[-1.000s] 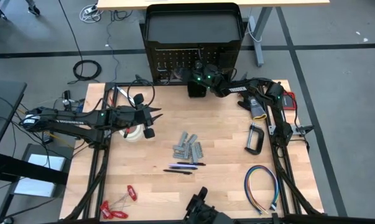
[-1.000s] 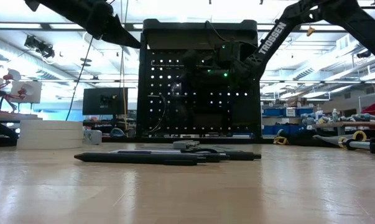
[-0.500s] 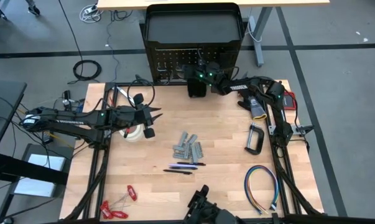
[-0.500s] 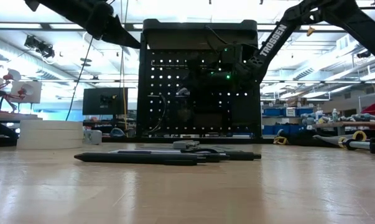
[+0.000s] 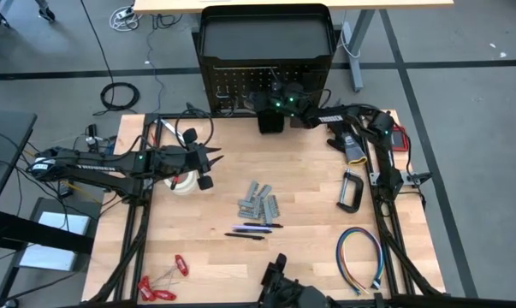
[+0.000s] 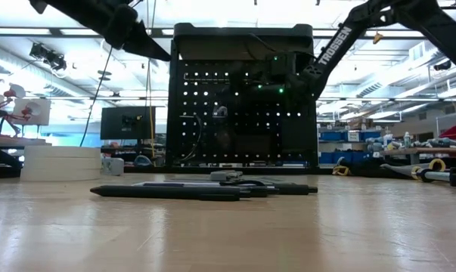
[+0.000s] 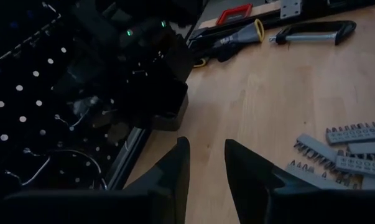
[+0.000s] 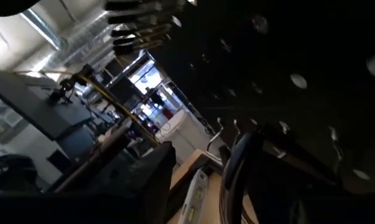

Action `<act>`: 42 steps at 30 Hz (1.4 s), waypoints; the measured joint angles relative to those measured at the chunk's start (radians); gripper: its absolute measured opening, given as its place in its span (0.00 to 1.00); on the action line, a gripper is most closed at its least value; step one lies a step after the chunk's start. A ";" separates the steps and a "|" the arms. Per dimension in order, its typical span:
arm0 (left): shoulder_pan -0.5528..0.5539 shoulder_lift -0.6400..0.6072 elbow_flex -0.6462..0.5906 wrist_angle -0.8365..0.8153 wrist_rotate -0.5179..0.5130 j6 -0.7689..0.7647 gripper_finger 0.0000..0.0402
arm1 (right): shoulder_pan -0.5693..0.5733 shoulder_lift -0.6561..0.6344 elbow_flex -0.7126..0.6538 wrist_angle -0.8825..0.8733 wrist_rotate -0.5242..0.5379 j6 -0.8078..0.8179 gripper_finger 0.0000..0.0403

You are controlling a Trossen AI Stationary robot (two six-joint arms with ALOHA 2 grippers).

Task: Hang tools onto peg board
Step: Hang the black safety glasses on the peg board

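The black peg board point(image 5: 266, 51) stands upright at the table's far edge. My right gripper point(image 8: 199, 155) is level against its holed face point(image 6: 235, 113), open, with nothing between the fingers. A small silver piece point(image 6: 220, 112) hangs on that face beside it. My left gripper point(image 7: 206, 165) hovers open over the table's left part, above a white tape roll point(image 5: 182, 183). On the wood lie grey bit strips point(image 5: 258, 204), dark pens point(image 5: 253, 229), a black C-clamp point(image 5: 352, 190) and red-handled tools point(image 5: 159, 287). A black cable loop point(image 5: 196, 128) sits by the board's left foot.
A small black bin point(image 5: 270, 121) stands at the board's foot, under my right hand. A yellow-and-grey tool point(image 5: 353, 150) and a flat red case point(image 5: 398, 137) lie far right. A multicoloured wire loop point(image 5: 360, 257) lies near right. Bare wood shows mid-table, left of the bit strips.
In the low view the small silver piece at the peg board's face has shifted a little down and to the right, and now hangs still. My right hand has turned slightly at the board. My left arm has kept still.
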 joint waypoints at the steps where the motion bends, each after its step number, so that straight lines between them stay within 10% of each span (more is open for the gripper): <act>1: 0.000 0.000 0.000 -0.004 -0.004 0.000 0.26 | 0.003 -0.010 0.001 -0.018 0.000 -0.017 0.49; 42: 0.001 0.000 0.000 -0.009 -0.018 -0.023 0.26 | 0.028 -0.182 0.002 -0.584 0.185 -0.347 0.54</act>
